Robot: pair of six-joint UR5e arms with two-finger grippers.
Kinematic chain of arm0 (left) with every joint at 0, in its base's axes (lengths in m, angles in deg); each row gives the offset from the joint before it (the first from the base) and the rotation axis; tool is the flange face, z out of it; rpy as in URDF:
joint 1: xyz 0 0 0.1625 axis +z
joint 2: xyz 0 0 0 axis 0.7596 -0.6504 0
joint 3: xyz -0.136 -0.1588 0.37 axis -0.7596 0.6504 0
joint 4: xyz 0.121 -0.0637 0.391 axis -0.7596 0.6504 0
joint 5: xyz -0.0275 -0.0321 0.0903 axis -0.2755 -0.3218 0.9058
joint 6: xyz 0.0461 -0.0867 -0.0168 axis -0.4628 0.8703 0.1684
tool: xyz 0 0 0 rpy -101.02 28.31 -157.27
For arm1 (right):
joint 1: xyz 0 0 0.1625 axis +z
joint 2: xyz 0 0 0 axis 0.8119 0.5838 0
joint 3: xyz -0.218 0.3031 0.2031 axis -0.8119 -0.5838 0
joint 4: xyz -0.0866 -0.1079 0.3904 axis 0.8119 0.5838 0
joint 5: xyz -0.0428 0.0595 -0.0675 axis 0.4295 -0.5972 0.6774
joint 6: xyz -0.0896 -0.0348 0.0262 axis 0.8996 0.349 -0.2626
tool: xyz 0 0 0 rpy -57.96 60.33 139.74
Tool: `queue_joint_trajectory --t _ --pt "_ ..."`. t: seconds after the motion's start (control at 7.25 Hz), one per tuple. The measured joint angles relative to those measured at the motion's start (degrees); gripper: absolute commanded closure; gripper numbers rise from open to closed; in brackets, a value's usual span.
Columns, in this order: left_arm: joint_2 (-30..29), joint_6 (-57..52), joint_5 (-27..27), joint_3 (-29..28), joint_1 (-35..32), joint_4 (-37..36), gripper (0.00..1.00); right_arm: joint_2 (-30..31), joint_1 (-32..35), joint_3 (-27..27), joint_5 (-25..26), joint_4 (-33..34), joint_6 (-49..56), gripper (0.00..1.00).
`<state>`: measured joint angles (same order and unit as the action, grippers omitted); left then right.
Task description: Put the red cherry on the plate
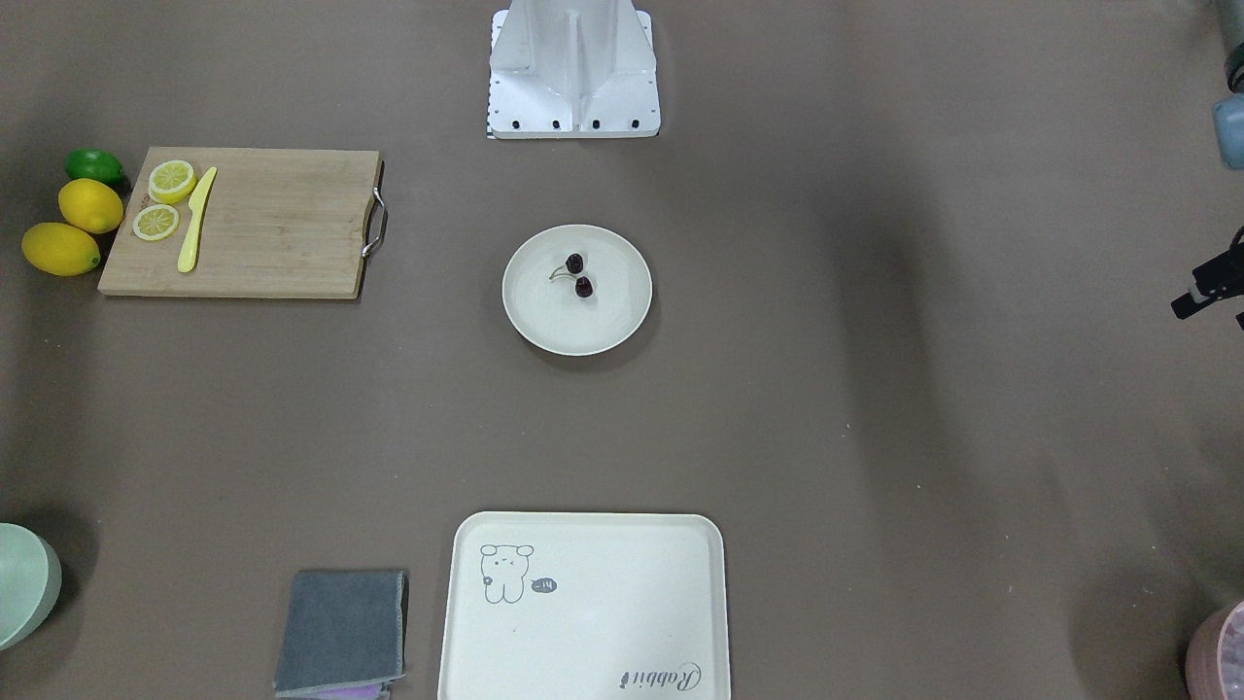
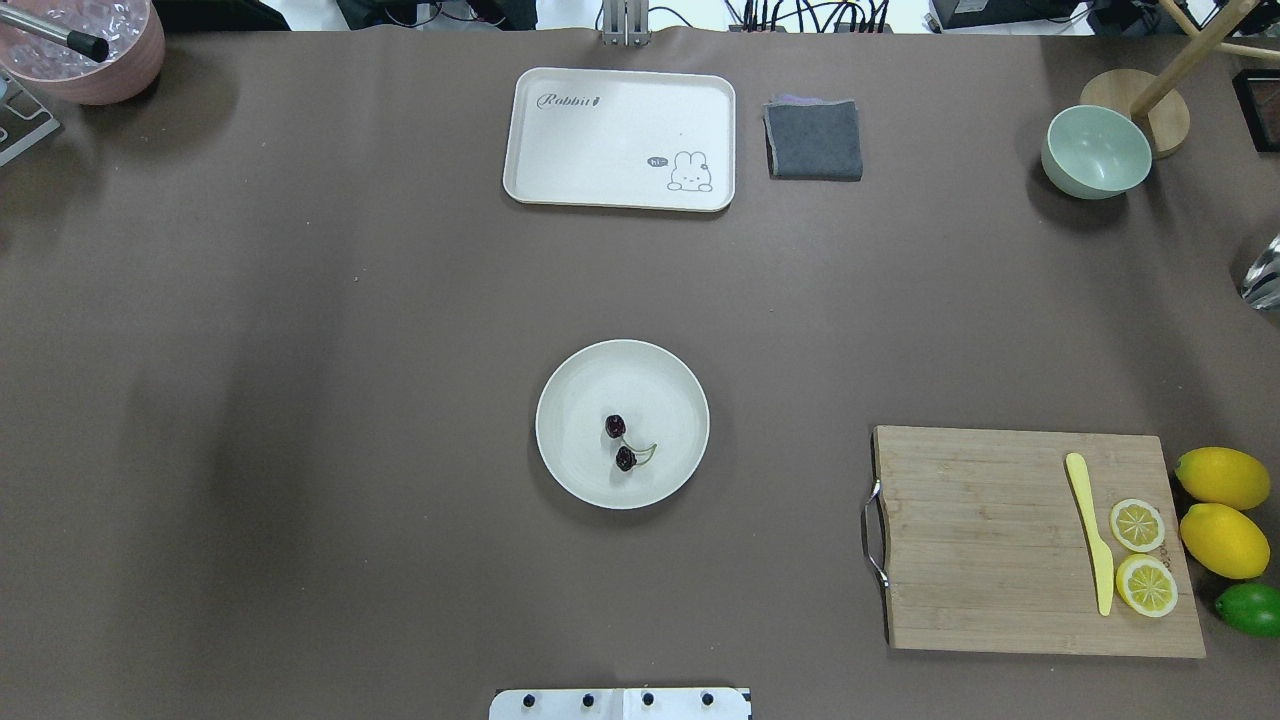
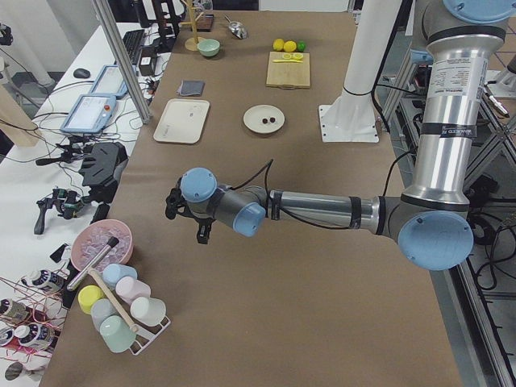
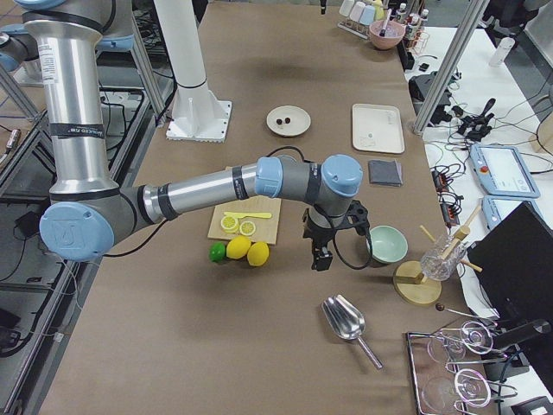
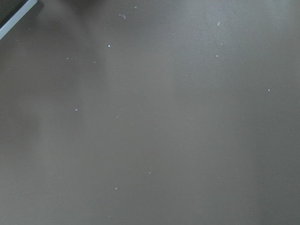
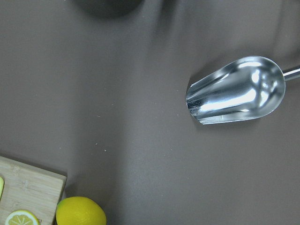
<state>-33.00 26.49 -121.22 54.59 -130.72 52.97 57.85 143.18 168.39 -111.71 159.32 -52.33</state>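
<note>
The red cherry (image 2: 622,442), two tiny dark fruits joined by thin stems, lies inside the round cream plate (image 2: 570,400) at the table's middle; it also shows on the plate (image 1: 573,340) as the cherry (image 1: 579,275). Neither gripper is near it. My left gripper (image 3: 185,222) hangs over bare table far toward the robot's left end; it is open. My right gripper (image 4: 320,258) hangs past the lemons at the other end, also open. No fingers show in either wrist view.
A wooden cutting board (image 2: 1000,540) carries a yellow knife (image 2: 1090,530) and two lemon slices (image 2: 1140,555), with lemons (image 2: 1222,510) and a lime (image 2: 1250,608) beside it. The rabbit tray (image 2: 620,140), grey cloth (image 2: 814,140), mint bowl (image 2: 1096,152) and metal scoop (image 6: 239,91) lie around.
</note>
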Motion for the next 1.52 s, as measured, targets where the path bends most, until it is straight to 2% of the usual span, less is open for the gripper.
queue_joint_trajectory --t 0.41,0.83,1.24,1.52 --pt "3.04 -1.65 1.14 0.21 -1.48 0.07 0.02 0.57 0.95 -0.31 -0.90 -0.67 1.33 0.00" --pt "7.37 -7.20 2.44 0.85 -4.06 0.30 0.02 4.89 1.67 0.09 -0.73 -5.87 3.17 0.00" --pt "13.51 -10.55 2.44 4.82 -6.74 0.18 0.02 8.79 2.15 4.54 -0.50 -6.74 2.93 0.00" --pt "14.73 -10.57 2.43 5.71 -6.88 0.16 0.02 10.39 2.37 6.05 -0.87 -6.76 3.07 0.00"
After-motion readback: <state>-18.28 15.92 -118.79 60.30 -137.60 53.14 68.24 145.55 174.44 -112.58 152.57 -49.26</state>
